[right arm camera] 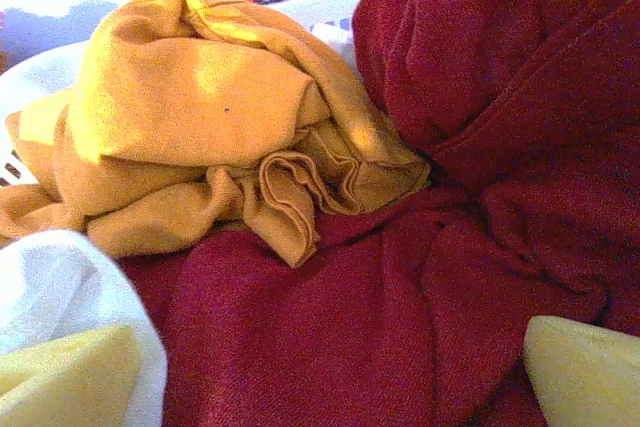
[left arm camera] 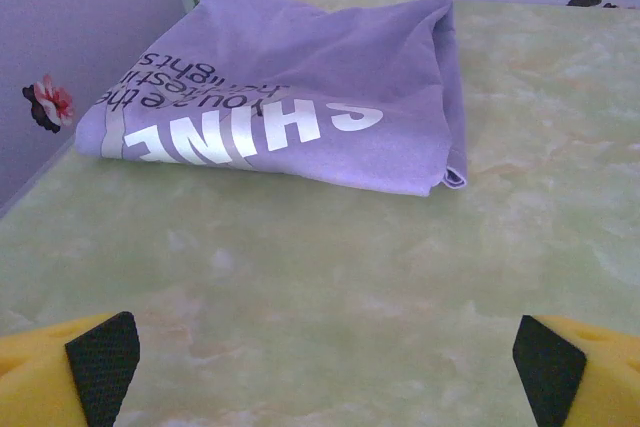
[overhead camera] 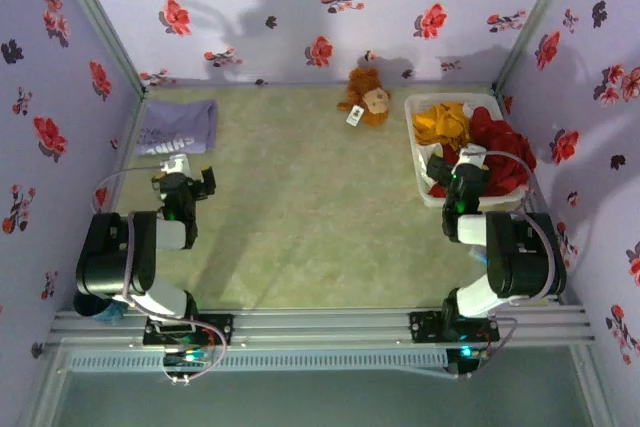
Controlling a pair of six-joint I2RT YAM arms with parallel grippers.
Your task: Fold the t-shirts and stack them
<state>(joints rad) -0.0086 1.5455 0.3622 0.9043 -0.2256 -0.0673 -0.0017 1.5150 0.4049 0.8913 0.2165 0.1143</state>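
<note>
1. From the top camera I see the lavender t-shirt (overhead camera: pixel 178 127) lying folded in the far left corner of the table (overhead camera: pixel 300 217), close to the flowered wall. My left tool (overhead camera: pixel 187 176) sits just on the near side of it, its fingers spread apart.
2. In the same view, the white slatted basket (overhead camera: pixel 413 147) stands at the far right of the table. The orange-yellow t-shirt (overhead camera: pixel 442 124) is bunched up in its far end, and a dark red garment (overhead camera: pixel 505 152) is heaped beside it and spills over the right rim. My right tool (overhead camera: pixel 468 163) hangs over the near end of the basket. A small brown plush toy (overhead camera: pixel 367 97) lies against the back wall, between the two shirts.
3. From the left wrist camera I see both yellow fingertips (left arm camera: pixel 100 362) at the bottom corners, wide apart, with bare table between them. The lavender t-shirt (left arm camera: pixel 300 97) lies ahead, flat and folded, its white lettering facing up.
4. From the right wrist camera, that tool's fingertips (right arm camera: pixel 590 377) are also set wide apart, low over the dark red garment (right arm camera: pixel 450 247). The orange-yellow t-shirt (right arm camera: pixel 200 117) lies crumpled just beyond, touching the red cloth. A white cloth (right arm camera: pixel 60 277) shows beside the left finger.
</note>
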